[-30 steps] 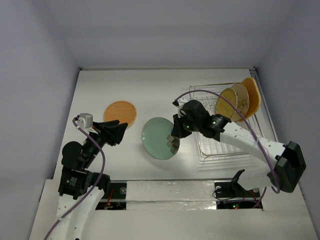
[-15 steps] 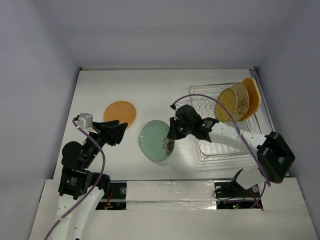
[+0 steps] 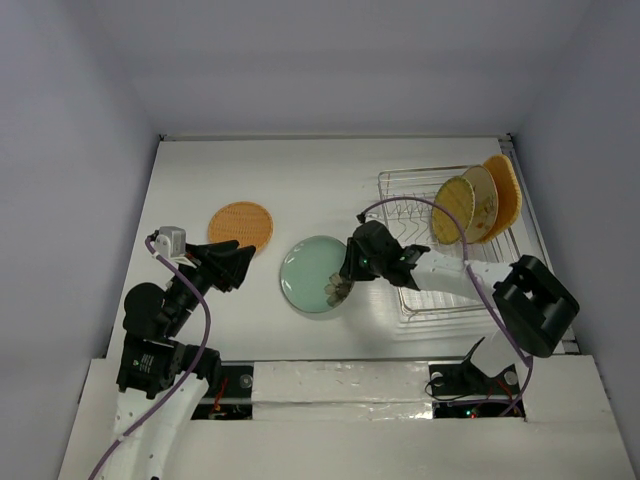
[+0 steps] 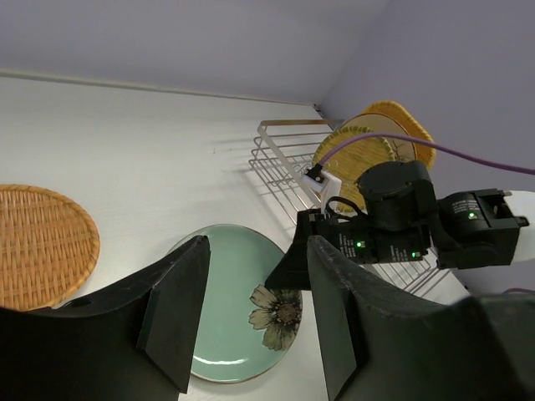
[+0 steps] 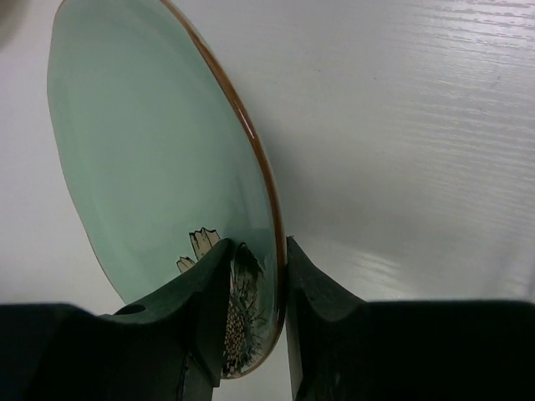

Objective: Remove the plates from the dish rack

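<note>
- Top external: the pale green plate (image 3: pixel 312 272) is held tilted over the table (image 3: pixel 300 170), between the round orange woven plate (image 3: pixel 240 225) and the dish rack (image 3: pixel 400 190) (both plates are out of the rack); the right gripper (image 3: pixel 343 283) sits at its right edge, by the flower print.
- We count three plates on edge at the far right end of the rack: the yellow-green plate (image 3: pixel 452 208), the cream floral plate (image 3: pixel 482 203), and the rounded-square orange woven plate (image 3: pixel 505 190); they overlap one behind another.
- The left gripper (image 3: pixel 235 262) hangs over the table just left of the green plate, near the round orange one, touching neither.
- Left wrist: the left gripper (image 4: pixel 255 267) has its jaws spread with nothing between them; beyond them we see the green plate (image 4: pixel 226 309), tilted, with the right gripper (image 4: pixel 288 271) on its rim; the round woven plate (image 4: pixel 42 242) is at left and the rack (image 4: pixel 280 159) behind.
- Right wrist: the right gripper (image 5: pixel 255 259) straddles the green plate's (image 5: pixel 150 150) rim, one finger on each side; the jaws are closed on the rim, pinching it; bare table (image 5: pixel 401 125) at right.
</note>
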`<state>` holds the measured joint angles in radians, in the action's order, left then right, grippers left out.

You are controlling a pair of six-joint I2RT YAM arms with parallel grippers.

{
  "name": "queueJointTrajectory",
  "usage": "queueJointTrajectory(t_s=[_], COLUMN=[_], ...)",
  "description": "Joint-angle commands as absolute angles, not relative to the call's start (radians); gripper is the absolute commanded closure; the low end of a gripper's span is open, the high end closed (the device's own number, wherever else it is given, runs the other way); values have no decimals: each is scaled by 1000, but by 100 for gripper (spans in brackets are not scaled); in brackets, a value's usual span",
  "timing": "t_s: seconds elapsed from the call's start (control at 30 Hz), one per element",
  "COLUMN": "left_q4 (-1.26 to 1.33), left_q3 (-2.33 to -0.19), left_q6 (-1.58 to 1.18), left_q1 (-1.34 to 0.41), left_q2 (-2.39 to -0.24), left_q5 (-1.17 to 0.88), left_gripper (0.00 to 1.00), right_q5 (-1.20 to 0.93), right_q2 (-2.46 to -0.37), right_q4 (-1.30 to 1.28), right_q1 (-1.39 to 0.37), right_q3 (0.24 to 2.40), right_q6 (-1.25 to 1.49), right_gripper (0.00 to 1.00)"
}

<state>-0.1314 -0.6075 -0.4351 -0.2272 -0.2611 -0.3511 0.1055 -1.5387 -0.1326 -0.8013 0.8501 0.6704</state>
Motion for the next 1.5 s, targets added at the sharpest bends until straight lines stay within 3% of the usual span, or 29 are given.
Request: queueJointTrajectory(t_s=[0.0,0.17,0.2,0.33,0.4,0.6,0.8,0.87,0.93,1.03,1.27,1.3,1.37,1.4,1.43,1.47], left_q4=[-75,-75,-75,-77,-75,-77,-77,-78,-78,-77,-75,-72,-72,-72,-72,-72], left_q3=[-600,-598,-598,-597,-598,-600,-600,-598,-600,-600,-597,-597,-595,-597,-595,-597], left_q6=[-437,-436,-437,-437,-439,-436,-439,-437,-439,-439,-439,-437,-439,-439,-439,-439], left_q1=[-221,-221,-221,-221,-221,-221,-221,-221,-221,-221,-221,-221,-221,-221,-221,-221], left_q2=[-267,-267,-267,-265,-265,-262,-261,-259,-258,-253,-233,-230,-227,-226,-224,-222], left_q5=[-368,-368,-368,-367,-367,-367,-364,-362,-361,-360,-362,-365,-367,-368,-368,-367], left_gripper=[53,53,53,53,53,53,53,53,53,53,53,53,53,53,53,53], right_q5=[222,250,267,270,265,242,226,232,288,475,735,755,732,732,723,719], right_q2=[-1600,-1614,-1615,-1615,-1612,-1575,-1405,-1318,-1263,-1169,-962,-948,-942,-949,-962,-989], right_q4=[-120,-120,-127,-138,-137,-146,-199,-203,-230,-342,-521,-525,-523,-517,-502,-486], right_q1=[-811,-811,-811,-811,-811,-824,-859,-859,-859,-821,-470,-438,-356,-336,-318,-301], right_q3=[819,807,807,808,808,819,899,922,942,1002,979,968,953,951,948,940], right_q6=[673,681,683,680,675,660,637,632,617,607,583,565,536,525,520,511], right_gripper=[67,65,58,55,49,47,46,49,62,100,100,95,54,54,46,44])
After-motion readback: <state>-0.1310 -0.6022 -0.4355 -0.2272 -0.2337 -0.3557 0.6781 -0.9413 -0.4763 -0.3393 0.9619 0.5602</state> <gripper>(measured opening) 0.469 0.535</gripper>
